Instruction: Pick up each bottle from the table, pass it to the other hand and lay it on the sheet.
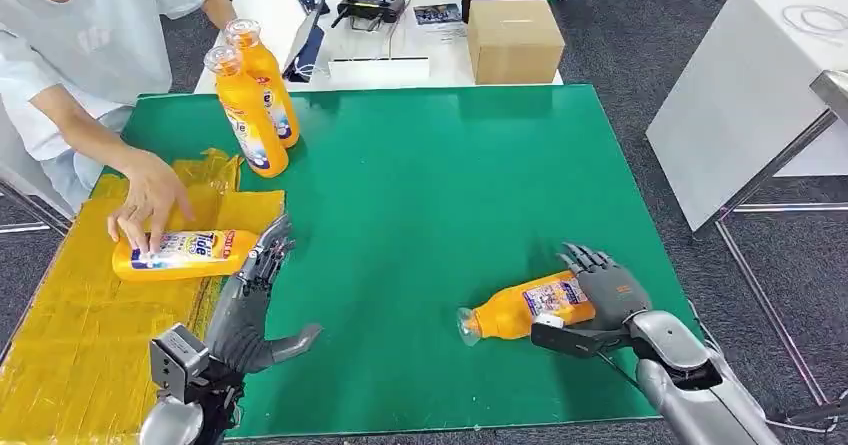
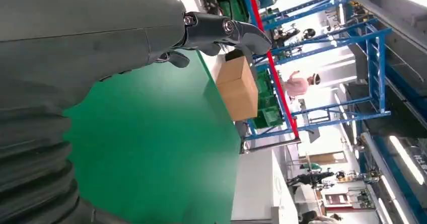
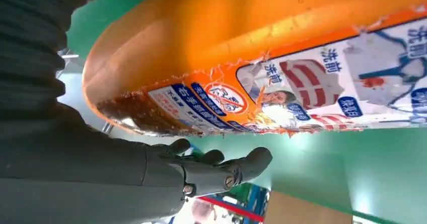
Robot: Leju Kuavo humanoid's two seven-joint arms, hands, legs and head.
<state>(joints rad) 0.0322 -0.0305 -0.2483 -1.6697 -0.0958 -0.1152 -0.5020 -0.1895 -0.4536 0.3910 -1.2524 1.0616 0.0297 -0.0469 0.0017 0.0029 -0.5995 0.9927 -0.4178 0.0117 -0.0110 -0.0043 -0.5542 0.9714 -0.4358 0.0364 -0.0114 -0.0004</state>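
Green desk [image 1: 420,215] on grey floor; bottle [image 1: 520,310] flat, cap toward left hand [image 1: 255,285], splayed, empty; next to open right hand [image 1: 600,290].

one bottle [image 1: 185,254] lies on the sheet [image 1: 70,345] at left, two bottles [image 1: 255,100] stand behind it on the table [image 1: 430,205].

Silver arms, dark grey fingers [image 1: 262,257]
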